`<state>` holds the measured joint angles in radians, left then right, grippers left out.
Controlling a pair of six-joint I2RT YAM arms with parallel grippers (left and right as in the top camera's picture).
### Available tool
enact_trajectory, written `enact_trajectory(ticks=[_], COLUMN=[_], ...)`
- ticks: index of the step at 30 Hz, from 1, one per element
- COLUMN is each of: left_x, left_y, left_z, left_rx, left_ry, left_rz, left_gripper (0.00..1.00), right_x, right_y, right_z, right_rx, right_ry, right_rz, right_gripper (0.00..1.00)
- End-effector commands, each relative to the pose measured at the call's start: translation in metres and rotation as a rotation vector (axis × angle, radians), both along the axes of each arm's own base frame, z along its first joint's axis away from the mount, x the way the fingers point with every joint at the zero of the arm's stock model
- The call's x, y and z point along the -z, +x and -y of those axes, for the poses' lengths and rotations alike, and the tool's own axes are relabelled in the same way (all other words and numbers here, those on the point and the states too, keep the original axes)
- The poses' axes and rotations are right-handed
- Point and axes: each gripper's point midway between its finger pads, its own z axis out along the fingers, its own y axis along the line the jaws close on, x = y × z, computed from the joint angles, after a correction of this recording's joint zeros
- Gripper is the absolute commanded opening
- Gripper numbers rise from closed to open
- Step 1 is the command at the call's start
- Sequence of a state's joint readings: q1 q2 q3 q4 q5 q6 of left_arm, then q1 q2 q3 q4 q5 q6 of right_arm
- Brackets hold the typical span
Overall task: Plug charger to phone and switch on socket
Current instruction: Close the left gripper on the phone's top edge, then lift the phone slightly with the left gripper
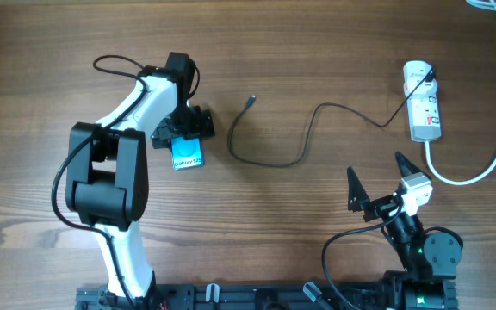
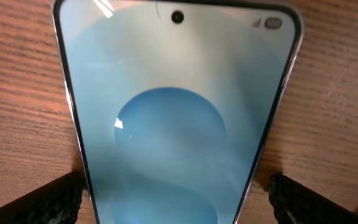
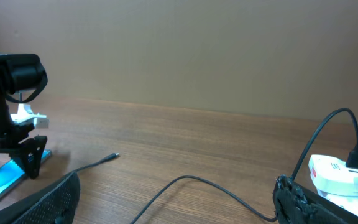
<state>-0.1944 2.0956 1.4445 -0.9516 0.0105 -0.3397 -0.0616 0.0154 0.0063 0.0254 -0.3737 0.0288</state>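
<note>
The phone (image 1: 188,156) lies flat on the table with its cyan-blue screen lit. It fills the left wrist view (image 2: 173,106). My left gripper (image 1: 183,133) is low over it and open, one finger on each side of the phone's long edges (image 2: 176,202), with a small gap showing on the right. The charger, a thin black cable (image 1: 304,138), has its free connector (image 1: 251,101) lying right of the phone and its plug in the socket (image 1: 424,103), a white power strip at the far right. My right gripper (image 1: 375,165) is open and empty, near the front right; the cable (image 3: 229,186) lies ahead of its fingers (image 3: 179,202).
A thick white cord (image 1: 489,164) loops from the socket toward the table's right edge. The right wrist view shows the socket (image 3: 344,177), the connector (image 3: 110,156) and the left arm over the phone (image 3: 2,177).
</note>
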Motion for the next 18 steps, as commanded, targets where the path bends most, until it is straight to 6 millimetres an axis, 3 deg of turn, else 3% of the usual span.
enact_trajectory(ticks=[1,6,13,16,18], left_x=[0.0205,0.0203,0.0202,0.0203,0.0204], left_y=[-0.0049,-0.0059,-0.007,-0.0058,-0.005], left_z=[-0.0088,-0.0106,-0.0115,-0.0117,-0.0116], left_rx=[-0.003,-0.002,-0.003,-0.003,-0.003], left_ry=[0.05,0.06,0.065,0.064,0.064], left_rz=[-0.024,-0.028,-0.032,-0.028,-0.024], left_gripper=[1.0,1.0,0.87,0.98,0.98], right_x=[-0.0022,-0.0022,-0.0022,-0.0022,-0.0022], right_y=[-0.0008,-0.0008,-0.0008,-0.0008,-0.0008], right_z=[-0.0008,-0.0008,-0.0008,-0.0008,-0.0008], right_rx=[-0.006,-0.006,-0.006,-0.006,-0.006], right_ry=[-0.001,-0.001,-0.001,-0.001,-0.001], right_rz=[0.011,0.012,0.011,0.011,0.011], right_gripper=[1.0,1.0,1.0,1.0,1.0])
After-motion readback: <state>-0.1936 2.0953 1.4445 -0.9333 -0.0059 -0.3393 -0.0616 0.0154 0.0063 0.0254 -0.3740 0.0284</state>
